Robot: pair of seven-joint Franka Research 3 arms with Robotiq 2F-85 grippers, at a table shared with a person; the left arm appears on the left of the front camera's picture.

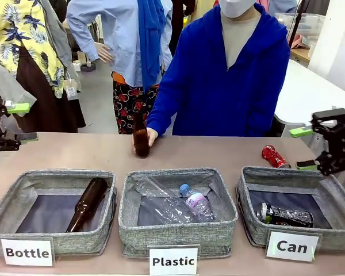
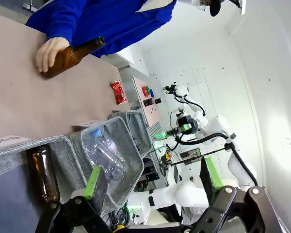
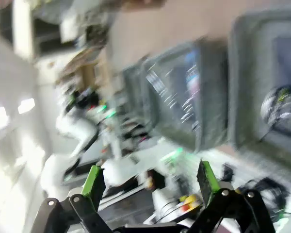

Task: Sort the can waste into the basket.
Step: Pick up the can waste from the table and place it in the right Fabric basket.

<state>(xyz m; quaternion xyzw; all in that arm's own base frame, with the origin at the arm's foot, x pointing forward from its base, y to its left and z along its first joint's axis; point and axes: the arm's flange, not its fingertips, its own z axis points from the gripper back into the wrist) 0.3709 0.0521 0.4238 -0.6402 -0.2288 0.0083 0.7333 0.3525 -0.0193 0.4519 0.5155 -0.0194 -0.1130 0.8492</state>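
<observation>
Black can [image 1: 284,215] is lying inside the Can basket [image 1: 250,227], so one down. My right gripper [image 1: 303,149] hangs over the basket's far right corner, jaws apart and empty. The left gripper [image 1: 22,122] is spread too, well off to the basket's left. The red can [image 1: 274,156] sits on the table just behind the basket. Next up, I reckon: reach back, line up over it, pinch.

A long tan table [image 1: 218,150] spans the foreground. Beyond the jaws of the right gripper [image 1: 303,149], a white counter [image 1: 319,92] stands before a white wall [image 1: 340,40]. Beyond the jaws of the left gripper [image 1: 22,122], a grey sleeve and a dark brown skirt hang.
</observation>
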